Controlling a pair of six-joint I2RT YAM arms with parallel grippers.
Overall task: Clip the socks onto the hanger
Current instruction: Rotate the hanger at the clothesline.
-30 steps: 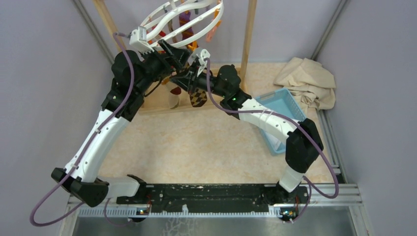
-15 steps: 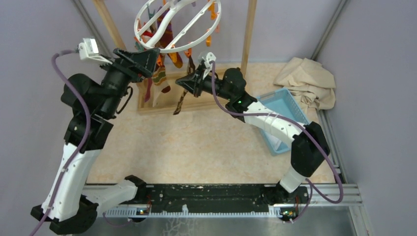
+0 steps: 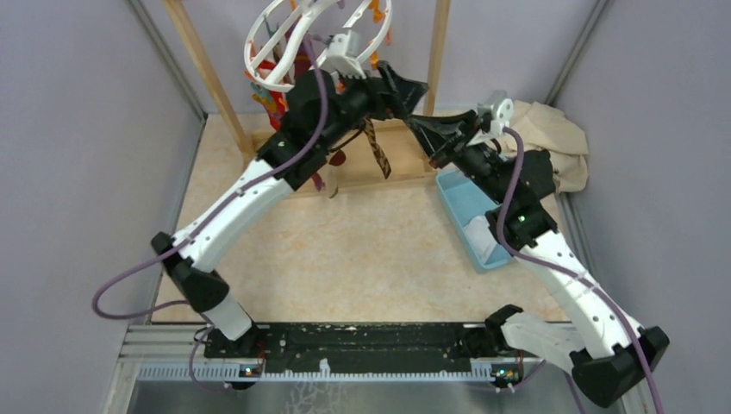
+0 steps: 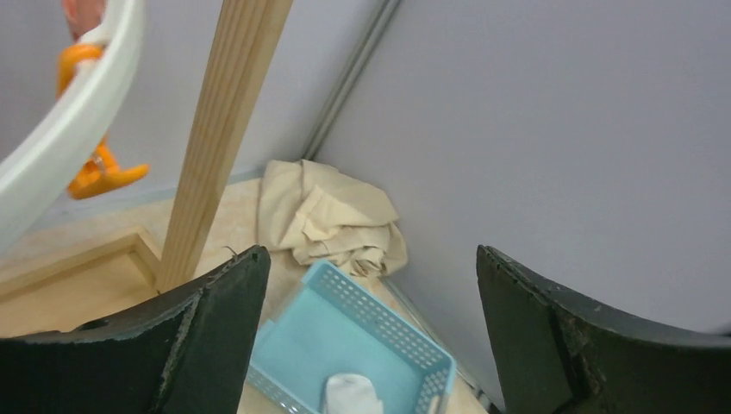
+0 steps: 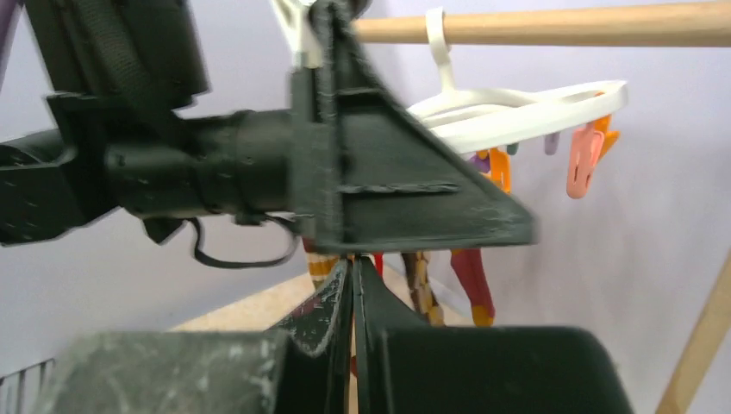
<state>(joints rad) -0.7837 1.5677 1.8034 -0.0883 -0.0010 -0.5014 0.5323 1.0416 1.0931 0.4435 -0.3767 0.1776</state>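
The white ring hanger (image 3: 284,39) hangs from the wooden pole at the back, with orange pegs. Red and striped socks (image 3: 269,97) hang under it, and so does a brown-diamond sock (image 3: 377,148). They also show in the right wrist view, the brown-diamond sock (image 5: 420,285) under the hanger (image 5: 517,108). My left gripper (image 3: 412,93) is open wide and empty (image 4: 371,259), just right of the ring. My right gripper (image 3: 416,123) sits just below it, jaws shut (image 5: 353,263), with nothing visible between them. A white sock (image 4: 352,392) lies in the blue basket.
A blue basket (image 3: 457,194) stands right of centre, also in the left wrist view (image 4: 405,332). A big beige cloth (image 3: 539,142) lies at the back right. Light wooden frame posts (image 3: 438,56) stand either side of the hanger, with a base frame on the floor.
My left arm has swung from the ring's left side across to its right. My right arm has drawn back to the right. The brown-diamond sock now hangs free of my right gripper.
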